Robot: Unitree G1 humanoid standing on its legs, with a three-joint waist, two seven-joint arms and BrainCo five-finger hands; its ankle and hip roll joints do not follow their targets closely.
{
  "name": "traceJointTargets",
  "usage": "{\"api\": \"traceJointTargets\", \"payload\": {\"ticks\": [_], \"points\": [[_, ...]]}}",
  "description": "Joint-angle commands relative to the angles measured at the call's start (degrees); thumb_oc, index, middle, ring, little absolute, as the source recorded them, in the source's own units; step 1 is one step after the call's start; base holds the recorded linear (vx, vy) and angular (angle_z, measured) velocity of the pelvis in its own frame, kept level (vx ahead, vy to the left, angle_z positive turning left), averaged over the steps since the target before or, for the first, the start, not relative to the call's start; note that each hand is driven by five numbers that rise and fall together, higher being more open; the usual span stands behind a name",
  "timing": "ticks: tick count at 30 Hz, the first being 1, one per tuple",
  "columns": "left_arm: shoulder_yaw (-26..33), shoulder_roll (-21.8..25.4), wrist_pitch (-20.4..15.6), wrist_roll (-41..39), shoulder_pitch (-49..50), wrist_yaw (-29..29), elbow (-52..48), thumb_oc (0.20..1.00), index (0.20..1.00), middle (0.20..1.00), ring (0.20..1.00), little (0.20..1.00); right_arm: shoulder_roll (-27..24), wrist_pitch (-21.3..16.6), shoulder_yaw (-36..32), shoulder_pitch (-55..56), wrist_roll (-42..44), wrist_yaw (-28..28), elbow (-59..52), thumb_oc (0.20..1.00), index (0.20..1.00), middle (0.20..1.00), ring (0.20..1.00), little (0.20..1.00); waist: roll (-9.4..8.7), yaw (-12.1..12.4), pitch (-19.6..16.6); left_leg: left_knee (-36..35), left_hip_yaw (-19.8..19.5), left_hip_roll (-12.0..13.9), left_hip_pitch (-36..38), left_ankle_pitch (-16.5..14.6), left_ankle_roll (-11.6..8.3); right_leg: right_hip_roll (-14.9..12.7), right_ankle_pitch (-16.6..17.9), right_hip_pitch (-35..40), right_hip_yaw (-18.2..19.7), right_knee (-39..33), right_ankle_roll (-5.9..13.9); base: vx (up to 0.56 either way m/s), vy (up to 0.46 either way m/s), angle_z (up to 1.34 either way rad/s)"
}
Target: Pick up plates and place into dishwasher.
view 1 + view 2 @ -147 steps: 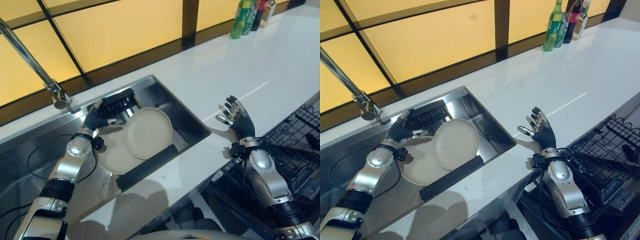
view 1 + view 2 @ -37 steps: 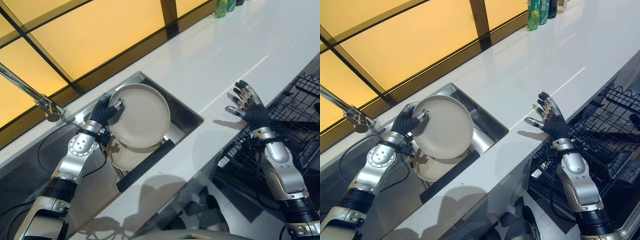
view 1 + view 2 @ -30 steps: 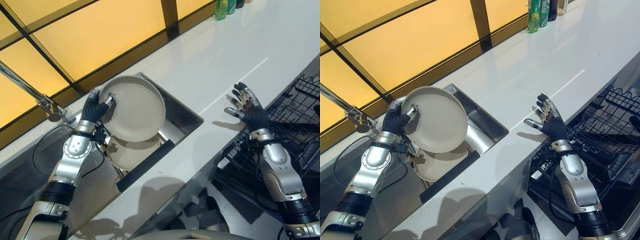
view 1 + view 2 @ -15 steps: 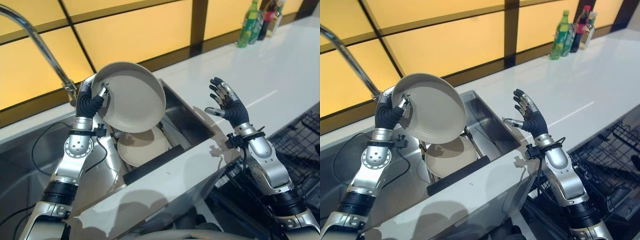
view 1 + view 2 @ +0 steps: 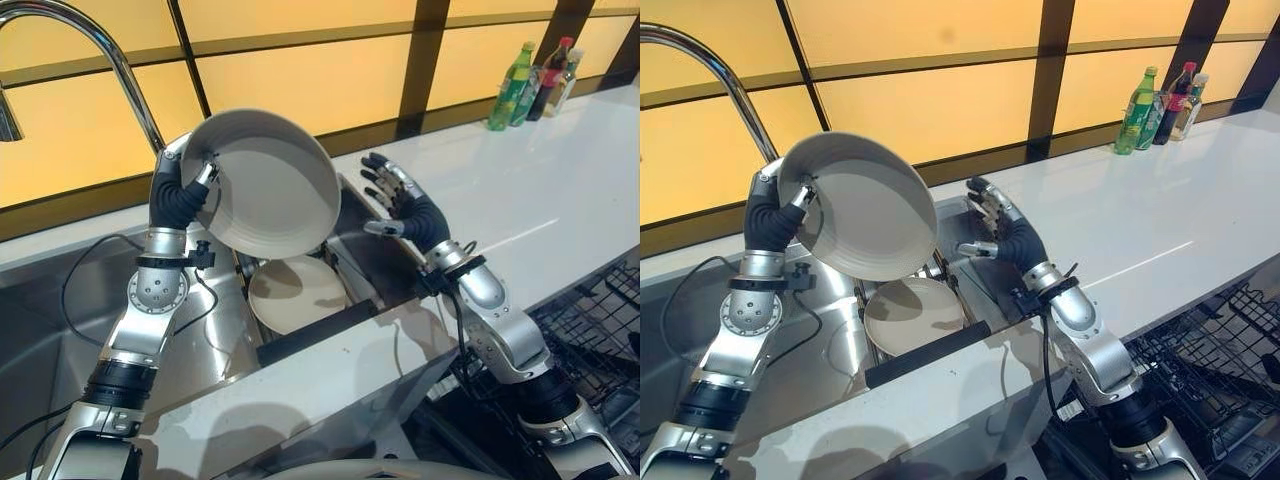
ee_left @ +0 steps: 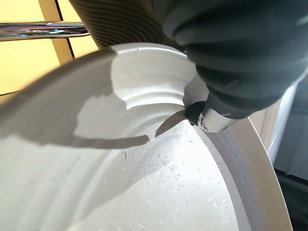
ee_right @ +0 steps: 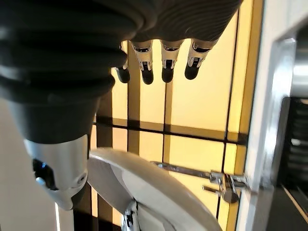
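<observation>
My left hand (image 5: 178, 198) is shut on the rim of a cream plate (image 5: 268, 190), thumb pressed on its inner face (image 6: 202, 115). The plate is held tilted in the air above the sink (image 5: 372, 240). A second cream plate (image 5: 298, 293) lies in the sink below it. My right hand (image 5: 405, 207) is open with fingers spread, raised just right of the lifted plate and apart from it. In the right wrist view the lifted plate's edge (image 7: 149, 185) shows past the straight fingers (image 7: 166, 67).
A long dark bar (image 5: 315, 332) lies along the sink's front edge. A curved tap (image 5: 110, 50) rises at the left. Bottles (image 5: 530, 80) stand at the far right of the white counter (image 5: 540, 190). The dishwasher's black wire rack (image 5: 600, 320) is open at the lower right.
The left hand has lifted the plate higher over the sink. The right hand has swung left from over the counter toward the plate. The camera has shifted too.
</observation>
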Motion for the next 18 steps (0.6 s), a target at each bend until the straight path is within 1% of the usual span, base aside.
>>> {"api": "traceJointTargets", "payload": {"ticks": [1, 3, 5, 9, 12, 14, 16, 18], "points": [[-2.8, 0.1, -3.1, -1.1, -8.4, 2.9, -0.9, 0.2, 0.2, 0.2, 0.2, 0.2, 2.5, -0.4, 1.6, -5.3, 2.5, -0.9, -4.0, 1.0, 1.0, 1.0, 1.0, 1.0, -0.52, 1.2, -2.2, 0.4, -1.9, 0.3, -1.8, -1.6, 0.25, -1.6, -2.4, 0.9, -3.7, 1.5, 1.68, -0.04, -0.021, 0.0], [-3.6, -0.9, -3.4, -1.7, -8.6, 3.0, -1.3, 0.2, 0.2, 0.2, 0.2, 0.2, 3.2, -0.1, 3.1, -6.4, 2.9, -1.6, -3.5, 1.0, 1.0, 1.0, 1.0, 1.0, -0.52, 1.4, -2.3, 0.4, -2.1, 0.2, -1.8, -1.6, 0.28, -1.5, -2.4, 1.0, -3.8, 1.4, 1.62, -0.04, -0.022, 0.0], [-5.0, -2.1, -4.0, 0.0, -8.8, 3.2, -1.8, 0.2, 0.2, 0.2, 0.2, 0.2, 4.3, 0.4, 4.4, -7.5, 3.0, -2.6, -3.0, 1.0, 1.0, 1.0, 1.0, 1.0, -0.55, 1.7, -2.3, 0.4, -2.3, 0.2, -1.8, -1.6, 0.3, -1.4, -2.3, 1.2, -3.9, 1.2, 1.57, 0.0, 0.0, 0.0], [-6.8, -4.0, -3.6, -0.5, -8.6, 2.6, -3.5, 0.2, 0.2, 0.2, 0.2, 0.2, 5.3, 1.2, 6.3, -8.3, 3.9, -4.1, -3.0, 1.0, 1.0, 1.0, 1.0, 1.0, -0.71, 2.2, -2.5, 0.4, -2.6, 0.1, -1.8, -1.7, 0.44, -1.4, -2.4, 1.4, -4.2, 1.1, 1.54, 0.0, 0.0, 0.0], [-8.9, -5.4, -2.7, -0.5, -8.7, 3.4, -4.6, 0.2, 0.2, 0.2, 0.2, 0.2, 6.2, 1.5, 7.6, -8.9, 3.8, -4.8, -3.1, 1.0, 1.0, 1.0, 1.0, 1.0, -0.92, 2.5, -2.5, 0.4, -2.9, 0.0, -1.8, -1.7, 0.57, -1.4, -2.4, 1.4, -4.4, 1.0, 1.57, 0.0, 0.0, 0.0], [-9.9, -6.8, -2.4, -0.6, -8.6, 3.2, -5.0, 0.2, 0.2, 0.2, 0.2, 0.2, 7.1, 0.8, 8.8, -9.8, 3.7, -5.3, -2.8, 1.0, 1.0, 1.0, 1.0, 1.0, -1.05, 2.8, -2.4, 0.4, -3.2, -0.2, -1.8, -1.9, 0.68, -1.4, -2.3, 1.4, -4.7, 1.0, 1.57, -0.02, -0.021, 0.04], [-11.1, -7.9, -2.2, 1.1, -8.2, 3.5, -5.4, 0.2, 0.2, 0.2, 0.2, 0.2, 7.9, 0.5, 9.5, -10.7, 3.3, -5.9, -2.6, 1.0, 1.0, 1.0, 1.0, 1.0, -1.15, 3.2, -2.4, 0.4, -3.3, -0.2, -1.7, -1.9, 0.7, -1.5, -2.2, 1.5, -4.9, 0.9, 1.6, 0.0, -0.018, 0.08], [-11.8, -8.3, -1.4, 1.3, -8.1, 3.3, -5.8, 0.2, 0.2, 0.2, 0.2, 0.2, 8.3, 0.6, 9.9, -11.4, 3.4, -6.4, -2.7, 1.0, 1.0, 1.0, 1.0, 1.0, -1.24, 3.4, -2.4, 0.4, -3.4, -0.3, -1.6, -2.1, 0.78, -1.5, -2.2, 1.6, -5.0, 0.8, 1.61, 0.0, -0.01, 0.06]]}}
